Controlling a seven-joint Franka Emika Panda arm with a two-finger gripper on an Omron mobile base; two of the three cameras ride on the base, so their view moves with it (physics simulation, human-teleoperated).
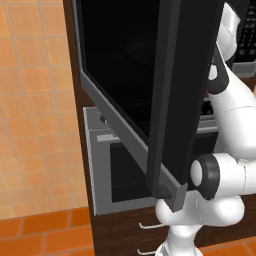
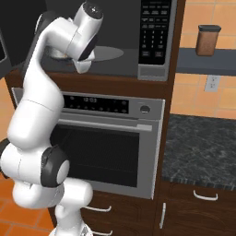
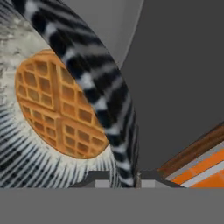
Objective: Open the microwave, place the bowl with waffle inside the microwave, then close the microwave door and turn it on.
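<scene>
Already you have the bowl (image 3: 65, 113) with its waffle (image 3: 59, 103) inside the microwave (image 2: 115, 41), door (image 1: 150, 90) open. Your gripper (image 3: 122, 180) straddles the rim, jaws narrow; release, withdraw, then shut the door.

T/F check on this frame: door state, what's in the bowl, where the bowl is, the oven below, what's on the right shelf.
1. The microwave door is shut. False: it is swung wide open, edge-on toward the left base camera.
2. A waffle lies in the bowl. True.
3. The bowl's rim is plain white. False: it is striped black and white.
4. The end effector has its fingertips on either side of the bowl's rim. True, in the hand view.
5. The arm reaches into the microwave cavity. True, in the right base view.
6. The oven under the microwave has its door open. False: that door is closed.
7. A brown canister stands on the shelf at right. True.
</scene>
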